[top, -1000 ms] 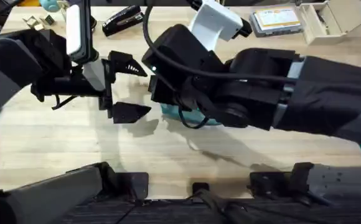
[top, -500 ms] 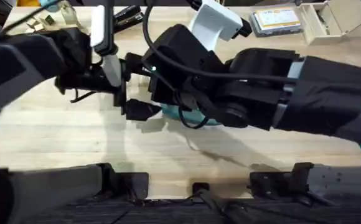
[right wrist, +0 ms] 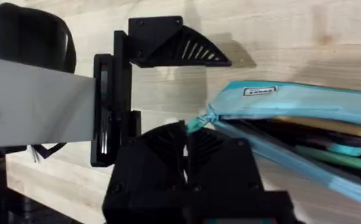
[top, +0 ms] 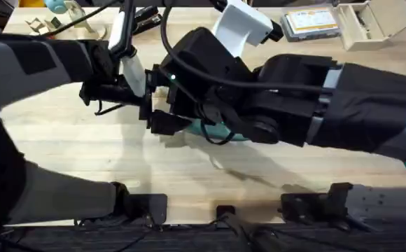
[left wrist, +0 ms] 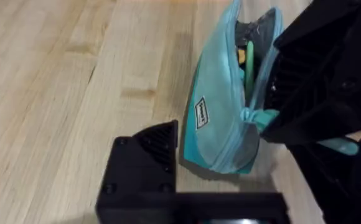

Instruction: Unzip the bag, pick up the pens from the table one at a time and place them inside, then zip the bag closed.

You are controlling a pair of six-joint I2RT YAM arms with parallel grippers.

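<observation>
The teal bag [top: 220, 131] is held up over the table [top: 84, 157] under my right arm, its zipper gaping open [left wrist: 221, 118]. A yellow pen [right wrist: 323, 124] and a green pen [right wrist: 330, 155] rest inside it, and both pens also show through the opening [left wrist: 248, 59]. My right gripper [right wrist: 190, 140] is shut on the teal pull tab [right wrist: 197, 122] at the bag's end. My left gripper [top: 159, 103] is open. One of its fingers [left wrist: 148, 155] is just beside that same end of the bag, not touching the fabric.
At the table's far edge are a black stapler [top: 136, 21], a white object [top: 241, 24], a clear box of cards [top: 311, 22] and a pale open box [top: 378, 21]. Bare wood stretches in front of the bag.
My left arm has swung right and slightly away from the camera, bringing its open gripper up against the bag's end. The right arm and the bag have stayed put.
</observation>
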